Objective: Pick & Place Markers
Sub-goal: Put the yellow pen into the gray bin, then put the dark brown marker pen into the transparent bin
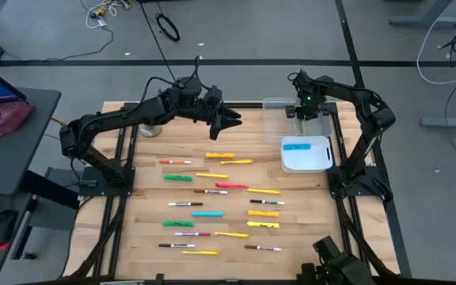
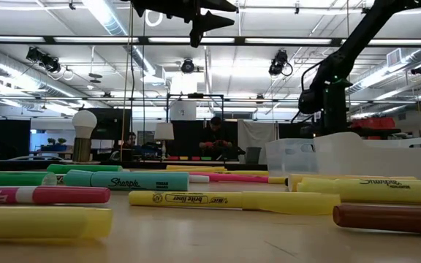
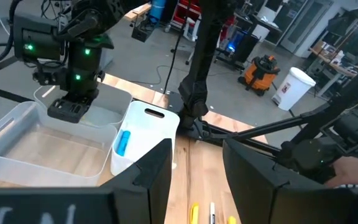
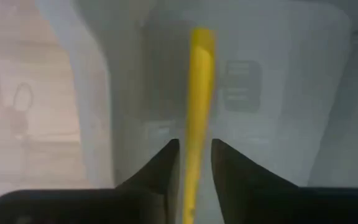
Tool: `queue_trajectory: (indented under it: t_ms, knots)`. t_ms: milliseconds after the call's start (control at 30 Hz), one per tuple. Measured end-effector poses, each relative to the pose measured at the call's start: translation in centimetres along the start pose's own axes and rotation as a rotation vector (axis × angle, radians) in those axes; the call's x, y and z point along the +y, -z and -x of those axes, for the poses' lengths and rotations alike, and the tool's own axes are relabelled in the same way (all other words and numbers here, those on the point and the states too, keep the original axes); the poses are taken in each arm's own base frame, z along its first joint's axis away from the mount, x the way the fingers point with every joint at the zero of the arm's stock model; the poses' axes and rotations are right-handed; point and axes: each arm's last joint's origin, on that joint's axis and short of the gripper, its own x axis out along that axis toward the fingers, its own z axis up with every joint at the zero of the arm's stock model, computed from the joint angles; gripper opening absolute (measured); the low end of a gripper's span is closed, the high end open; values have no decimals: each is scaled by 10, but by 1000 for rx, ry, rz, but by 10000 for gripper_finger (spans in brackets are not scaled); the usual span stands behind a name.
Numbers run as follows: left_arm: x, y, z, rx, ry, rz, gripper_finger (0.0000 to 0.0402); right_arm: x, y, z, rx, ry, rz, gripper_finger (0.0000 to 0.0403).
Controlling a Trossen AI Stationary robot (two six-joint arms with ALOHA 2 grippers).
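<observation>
The right gripper (image 4: 194,155) hangs over the clear bin (image 1: 279,119) at the far right of the bench (image 1: 149,162), its jaws opening to let go of a thin yellow marker (image 4: 197,93), which runs lengthwise between the two dark fingers (image 4: 160,168) and points down into the bin. Just nearer than that bin sits a white bin (image 1: 307,158) with a cyan marker (image 1: 296,146) lying inside it. The left gripper (image 1: 229,120) is held high above the far middle of the bench, well clear of the wood, its jaws partly open and holding nothing; from its wrist I can see the other arm poised over the bins straight ahead. Below and nearer than both arms, the rest of the markers (image 1: 212,202) lie scattered in loose rows across the bench: yellow, green, cyan, pink-red and thin white-barrelled ones, mostly lying crosswise and apart from one another. A white ball on a grey base (image 1: 150,127) stands at the far left, under the left arm. Across the room behind the bench, a person (image 2: 214,139) sits at a desk.
</observation>
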Motion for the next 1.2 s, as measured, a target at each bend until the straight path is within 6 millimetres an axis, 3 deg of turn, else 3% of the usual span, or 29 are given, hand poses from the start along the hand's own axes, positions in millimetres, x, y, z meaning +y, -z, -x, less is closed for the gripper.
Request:
queue_trajectory:
  t_ms: [167, 333, 533, 700, 933, 1200]
  knots:
    - [0, 0, 0, 0, 0, 7, 149, -2, 2, 17, -67, -16, 44, 145]
    - [1, 0, 0, -5, -18, 7, 149, -5, 17, 58, -189, -64, 85, 169]
    - [2, 0, 0, -13, -46, 0, 149, 7, 58, 117, -396, -190, 188, 166]
    - [3, 4, 0, 34, -69, -11, 149, 29, 100, 150, -520, -315, 380, 157]
    - [6, 32, 4, 305, -121, 15, 145, 62, 145, 166, -586, -444, 638, 151]
    - [-9, 75, 20, 751, -175, 139, 123, 81, 175, 167, -600, -464, 923, 150]
